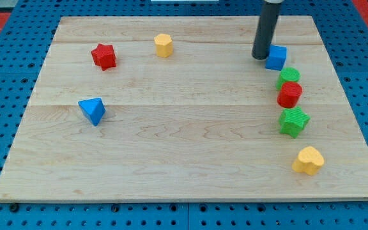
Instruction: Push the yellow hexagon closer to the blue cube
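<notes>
Wooden bench (171, 160), 1 push pending: yellow hexagon (163, 45) far-left, well apart from blue cube (276, 57) far-right; my tip (260, 57), no hand, touches cube's left; next, circle left of hexagon.

Wooden board (184, 160) on blue pegboard (5, 76). Red star (104, 56), blue triangular block (92, 110) at left. Right column: green cylinder (289, 76), red cylinder (289, 94), green star (294, 121), yellow heart (308, 160).

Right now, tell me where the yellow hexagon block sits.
The yellow hexagon block sits near the view's top, left of centre, right of the red star block, far from the blue cube.
</notes>
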Tool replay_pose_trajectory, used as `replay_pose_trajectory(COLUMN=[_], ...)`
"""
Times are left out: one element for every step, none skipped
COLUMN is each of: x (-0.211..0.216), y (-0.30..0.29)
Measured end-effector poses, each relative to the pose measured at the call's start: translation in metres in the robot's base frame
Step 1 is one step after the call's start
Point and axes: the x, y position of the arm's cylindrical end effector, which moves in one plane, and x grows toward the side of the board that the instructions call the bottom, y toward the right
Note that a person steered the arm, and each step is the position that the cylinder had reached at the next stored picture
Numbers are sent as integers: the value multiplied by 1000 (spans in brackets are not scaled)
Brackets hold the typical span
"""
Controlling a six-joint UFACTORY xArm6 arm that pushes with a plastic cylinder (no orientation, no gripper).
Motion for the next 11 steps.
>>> replay_pose_trajectory(x=[0, 10, 11, -1, 9, -10, -31, -40, -63, -81, -66], y=[7, 13, 13, -25, -103, -220, -259, -257, -309, -335, -240])
